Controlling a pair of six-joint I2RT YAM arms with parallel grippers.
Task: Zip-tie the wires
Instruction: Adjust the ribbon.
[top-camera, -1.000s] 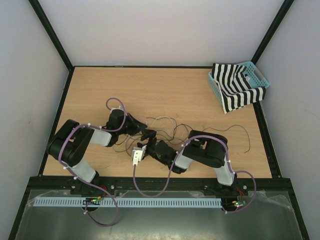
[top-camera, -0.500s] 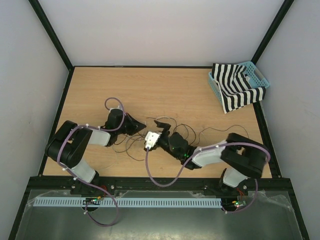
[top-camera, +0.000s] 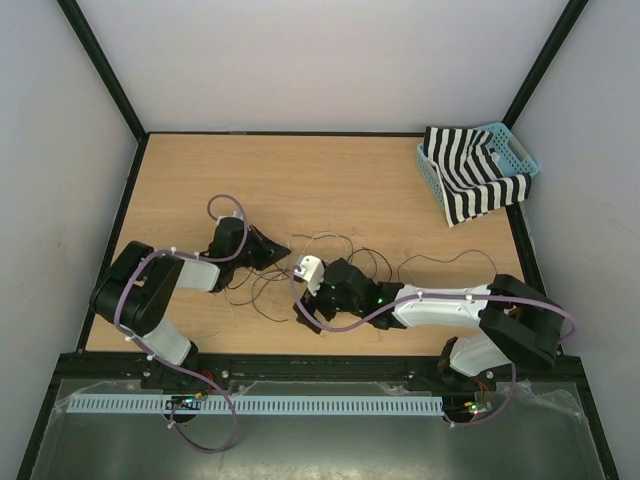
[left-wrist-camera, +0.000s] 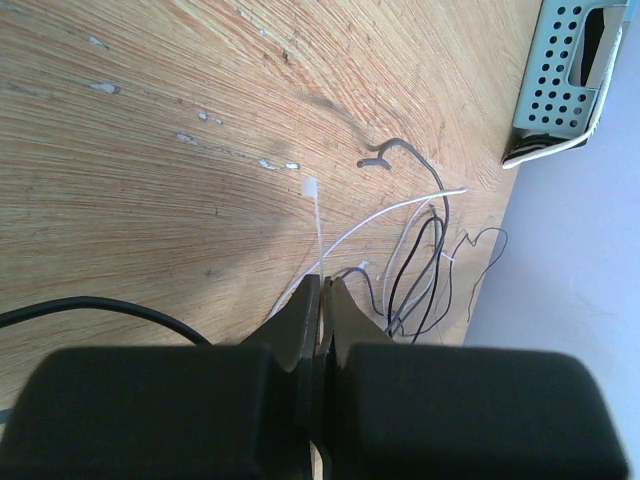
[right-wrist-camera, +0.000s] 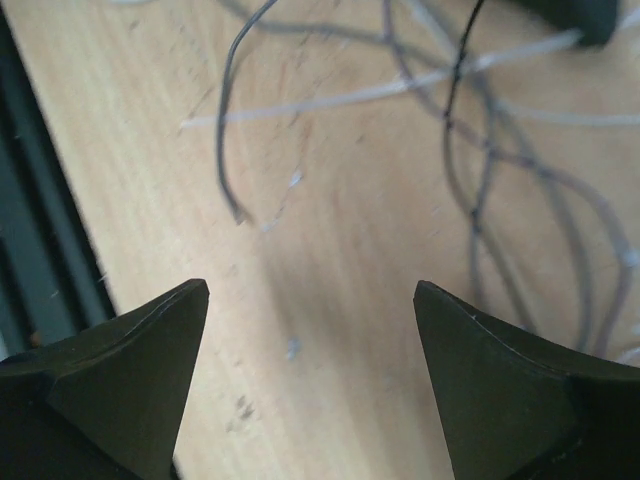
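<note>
One zip tie is pinched by the left tool; the right tool is spread, empty, near one bunch of wires.

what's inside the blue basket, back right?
A black-and-white striped cloth fills the basket and spills over its front rim. Anything beneath the cloth is covered.

Matt grained wood table; perforated plastic basket; striped cloth; pale plastic zip tie.

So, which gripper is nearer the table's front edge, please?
Right gripper: open, close to that edge. Left gripper: farther back, shut on a white strip by the wires.
</note>
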